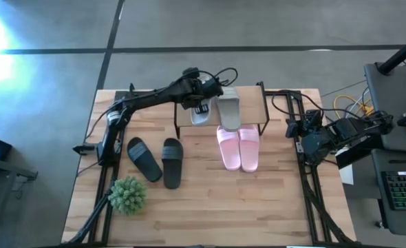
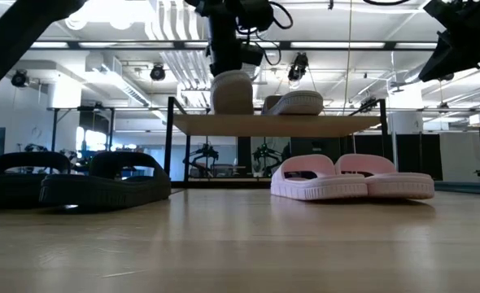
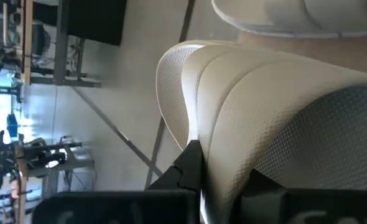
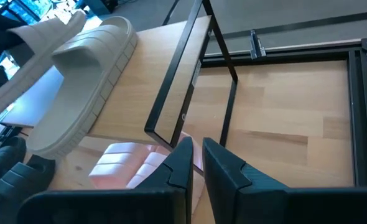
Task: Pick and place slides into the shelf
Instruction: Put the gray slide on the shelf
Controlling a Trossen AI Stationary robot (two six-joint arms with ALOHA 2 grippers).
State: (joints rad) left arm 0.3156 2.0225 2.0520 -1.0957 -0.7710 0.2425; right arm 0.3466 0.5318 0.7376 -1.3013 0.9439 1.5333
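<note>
1 grey-white slide (image 1: 199,114) stands on edge on the shelf (image 1: 248,100), pinched tight in the left gripper (image 1: 201,105). Just beside it, its partner (image 1: 228,111) lies flat. The right gripper (image 1: 301,131), fingers nearly together and empty, waits at the table's right edge.

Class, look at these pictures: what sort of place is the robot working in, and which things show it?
Probably a robotics lab or workshop: a concrete floor, exposed ceiling ducts, and a desk with a keyboard beside the wooden table.
</note>
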